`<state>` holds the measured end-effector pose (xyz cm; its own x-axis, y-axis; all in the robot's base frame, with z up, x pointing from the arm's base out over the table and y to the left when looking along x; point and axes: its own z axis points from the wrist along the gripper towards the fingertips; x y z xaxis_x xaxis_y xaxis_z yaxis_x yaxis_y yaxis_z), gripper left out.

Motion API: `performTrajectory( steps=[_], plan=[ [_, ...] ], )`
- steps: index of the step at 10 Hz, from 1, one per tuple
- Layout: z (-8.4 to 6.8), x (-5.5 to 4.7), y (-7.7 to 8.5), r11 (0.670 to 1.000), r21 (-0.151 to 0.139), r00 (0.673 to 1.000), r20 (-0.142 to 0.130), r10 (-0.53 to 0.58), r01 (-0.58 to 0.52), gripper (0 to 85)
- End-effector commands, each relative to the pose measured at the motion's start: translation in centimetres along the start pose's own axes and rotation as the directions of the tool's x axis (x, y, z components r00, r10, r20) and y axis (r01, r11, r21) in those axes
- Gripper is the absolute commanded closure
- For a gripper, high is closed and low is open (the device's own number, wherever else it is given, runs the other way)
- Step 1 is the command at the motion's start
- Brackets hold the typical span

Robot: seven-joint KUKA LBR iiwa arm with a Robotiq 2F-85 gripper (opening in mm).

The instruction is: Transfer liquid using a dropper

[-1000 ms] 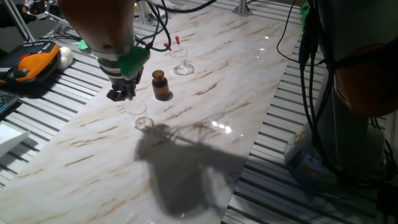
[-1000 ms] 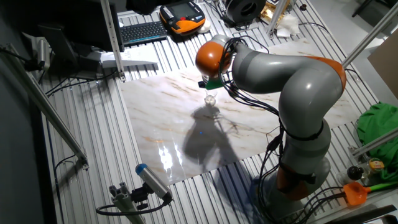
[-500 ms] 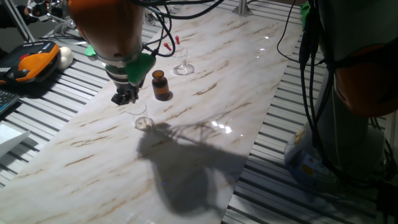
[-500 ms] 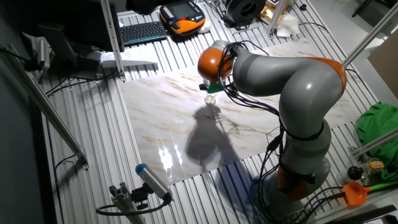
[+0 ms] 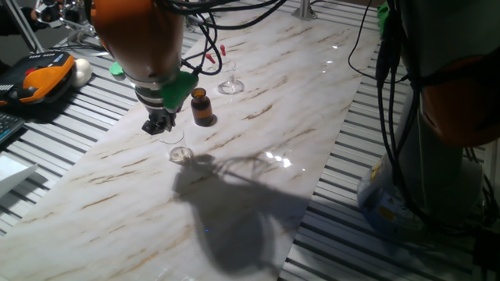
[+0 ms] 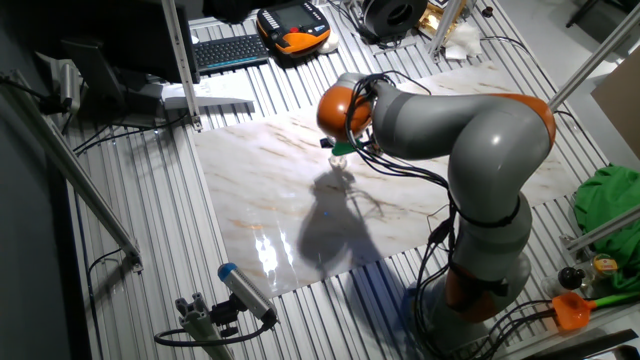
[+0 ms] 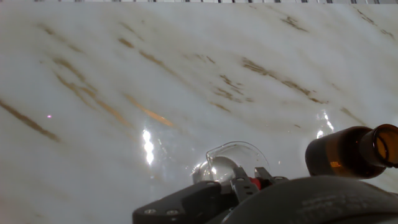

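My gripper [image 5: 158, 125] hangs low at the rim of a small clear glass [image 5: 179, 152] on the marble table. In the hand view the dropper's small red bulb [image 7: 255, 182] shows pinched between my dark fingertips [image 7: 240, 185]. The clear glass [image 7: 227, 163] lies right beyond them, and the dropper's thin tube is too faint to make out. The amber bottle [image 5: 202, 107] stands open just to the right, apart from the gripper, and also shows in the hand view [image 7: 352, 152]. In the other fixed view the arm hides the gripper [image 6: 339, 152].
A second clear glass [image 5: 230, 83] stands farther back, with small red bits [image 5: 223, 49] behind it. An orange handset [image 5: 37, 80] and a keyboard lie off the table's left edge. The arm's shadow falls on the near half of the table [image 5: 234, 203].
My gripper has crept a little down and to the right, closer to the small glass and the amber bottle. The glasses and the bottle have not moved.
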<state>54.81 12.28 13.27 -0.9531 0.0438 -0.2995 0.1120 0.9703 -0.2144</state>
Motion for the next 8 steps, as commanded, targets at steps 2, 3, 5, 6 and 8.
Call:
performTrajectory(
  steps=[2,3,5,6,8],
  plan=[
    [-0.03,0.23,0.1,1.0,0.004,1.0,0.006,0.006,-0.006,68.0],
    [-0.03,0.34,0.14,1.0,0.008,1.0,0.012,0.007,-0.008,68.0],
    [-0.03,0.42,0.18,1.0,0.014,1.0,0.02,0.01,-0.01,68.0],
    [0.02,0.45,0.21,1.0,0.016,1.0,0.027,0.013,-0.014,68.0],
    [0.13,0.52,0.36,1.0,0.015,0.999,0.033,0.018,-0.018,68.0]
  ],
)
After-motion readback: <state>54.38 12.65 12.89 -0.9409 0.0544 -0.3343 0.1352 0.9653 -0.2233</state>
